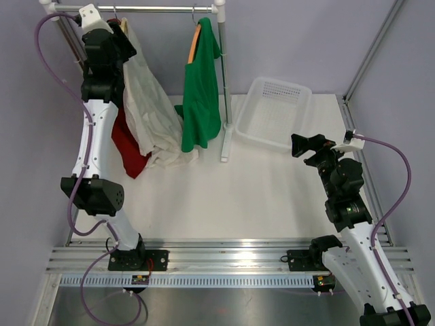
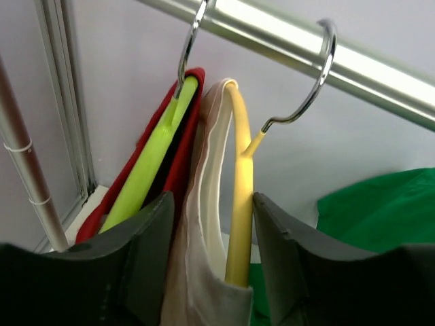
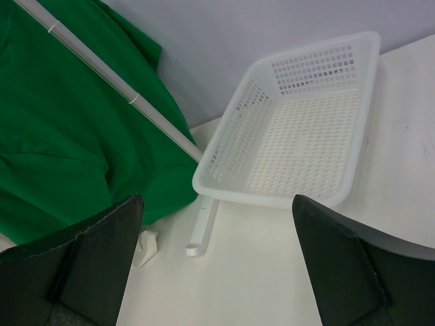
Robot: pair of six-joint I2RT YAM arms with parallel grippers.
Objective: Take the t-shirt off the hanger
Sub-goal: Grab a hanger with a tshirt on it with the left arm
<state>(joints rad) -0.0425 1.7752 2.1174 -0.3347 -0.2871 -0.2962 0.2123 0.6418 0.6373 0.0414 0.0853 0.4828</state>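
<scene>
Top cam: high, well back from rail [image 1: 163,9], looks down. L wrist: close below rail, facing up. R wrist: right of rail, angled down. All share green shirt [image 3: 61,122].

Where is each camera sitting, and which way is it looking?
Top external: high up behind the arms, looking down at the table and rail; the left arm and right arm show.
Left wrist: on the left arm, up by the rail, facing the yellow hanger and cream t-shirt between the fingers of the left gripper.
Right wrist: on the right arm, looking down at the white basket and green t-shirt; the right gripper frames the bottom.
Shared: top and right wrist both see basket and green t-shirt.
</scene>
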